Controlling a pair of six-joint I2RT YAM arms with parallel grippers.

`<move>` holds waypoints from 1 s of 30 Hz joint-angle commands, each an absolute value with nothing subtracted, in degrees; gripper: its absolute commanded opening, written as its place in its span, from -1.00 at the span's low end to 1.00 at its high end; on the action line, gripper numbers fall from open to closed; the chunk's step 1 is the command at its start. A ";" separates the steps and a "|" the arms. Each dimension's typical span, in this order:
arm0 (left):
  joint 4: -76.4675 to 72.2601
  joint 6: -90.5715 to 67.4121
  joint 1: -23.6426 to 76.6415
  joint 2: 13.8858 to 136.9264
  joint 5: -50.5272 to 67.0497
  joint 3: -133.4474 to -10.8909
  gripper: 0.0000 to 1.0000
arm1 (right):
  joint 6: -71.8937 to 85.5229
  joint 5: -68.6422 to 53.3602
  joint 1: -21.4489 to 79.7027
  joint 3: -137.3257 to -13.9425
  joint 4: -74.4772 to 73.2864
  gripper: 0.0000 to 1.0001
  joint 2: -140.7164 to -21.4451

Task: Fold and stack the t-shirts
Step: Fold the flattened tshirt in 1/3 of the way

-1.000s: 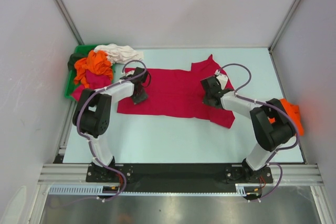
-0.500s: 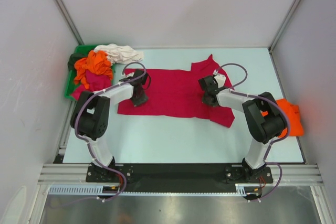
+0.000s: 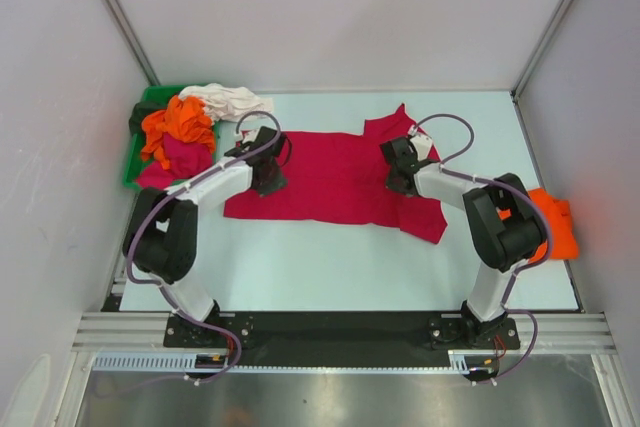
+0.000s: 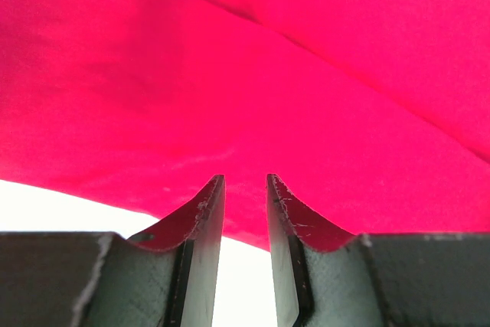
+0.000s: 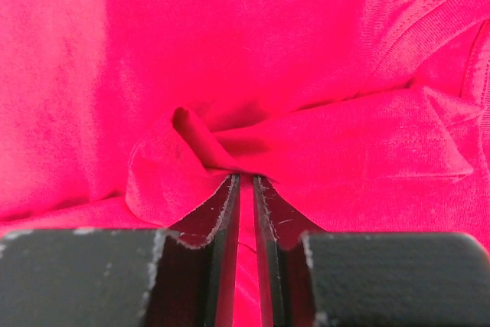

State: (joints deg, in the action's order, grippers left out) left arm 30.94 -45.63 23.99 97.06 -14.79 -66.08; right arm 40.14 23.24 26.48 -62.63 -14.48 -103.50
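The large crimson-red t-shirt (image 3: 335, 177) lies spread on the table. My left gripper (image 3: 268, 183) is at its left near edge. In the left wrist view, that gripper (image 4: 245, 179) has a narrow gap between its jaws, showing bare table and the cloth's edge (image 4: 306, 74). My right gripper (image 3: 398, 179) sits on the shirt's right part. In the right wrist view it (image 5: 246, 177) is shut on a bunched fold of the crimson cloth (image 5: 191, 135). An orange shirt (image 3: 180, 122), a white one (image 3: 228, 101), a magenta one (image 3: 182, 153) and a dark one (image 3: 140, 115) are piled at the far left.
The pile lies in and over a green plastic bin (image 3: 133, 162) at the far left corner. Another orange shirt (image 3: 556, 223) lies at the table's right edge behind the right arm. White walls enclose the table on three sides.
The left arm's elbow has swung left, its gripper staying at the shirt's edge. The right gripper has shifted slightly up the shirt, gathering a fold.
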 commanded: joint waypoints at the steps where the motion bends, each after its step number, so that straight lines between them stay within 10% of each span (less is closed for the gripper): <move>1: 30.76 -47.20 26.01 100.97 -13.63 -67.50 -0.32 | 38.85 24.61 25.84 -65.04 -13.71 -0.65 -105.02; 23: 30.23 -46.93 26.10 104.50 -11.25 -65.48 -0.33 | 35.42 23.90 21.09 -85.34 -16.52 -0.66 -120.93; 30: 29.79 -44.92 26.10 100.82 -14.49 -66.18 -0.34 | 32.44 22.77 22.06 -80.33 -10.63 -0.51 -109.26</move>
State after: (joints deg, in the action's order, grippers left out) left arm 30.70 -46.41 26.13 104.14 -11.86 -65.73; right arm 34.98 22.98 21.37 -80.51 -13.67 -118.30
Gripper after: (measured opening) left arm 0.334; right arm 0.194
